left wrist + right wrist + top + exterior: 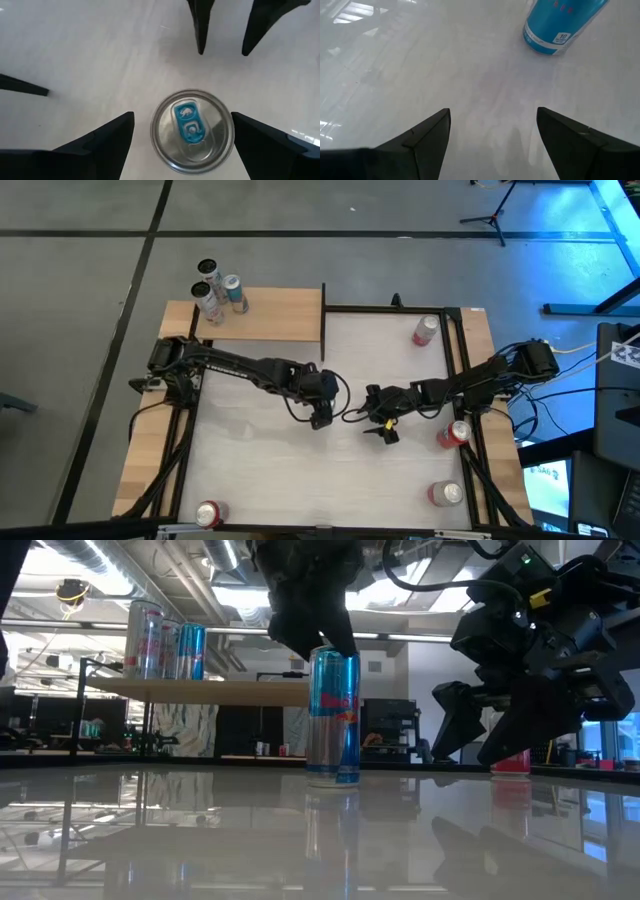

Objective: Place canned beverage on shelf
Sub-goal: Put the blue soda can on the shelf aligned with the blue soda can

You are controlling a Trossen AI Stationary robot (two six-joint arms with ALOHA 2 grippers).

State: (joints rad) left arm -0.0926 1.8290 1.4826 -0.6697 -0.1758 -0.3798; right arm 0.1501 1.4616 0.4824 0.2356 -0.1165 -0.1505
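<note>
**Left gripper open above an upright blue can; right gripper open beside it**

On the far left of the scene, the shelf [265,313], a flat rectangular board of light tan wood with a black metal edge, carries three slim cans [218,288] standing upright near its left end; in the low view the same three cans show on the raised board; a red can [209,513] lies at the near left corner of the white tabletop [250,450]. Near the table's middle, the left gripper [182,131] hangs directly over the blue and silver beverage can [333,716], which stands upright on the tabletop; its dark fingers [105,142] are spread wide on either side of the can's silver top and blue pull tab, apart from it, gripping nothing. Just to the right, the right gripper [492,132] sits low over bare tabletop, fingers parted and holding nothing, with the blue can's base near ahead of it. Further right, three more red cans [425,330] stand or lie along the table's right side, well apart from both grippers.
</note>
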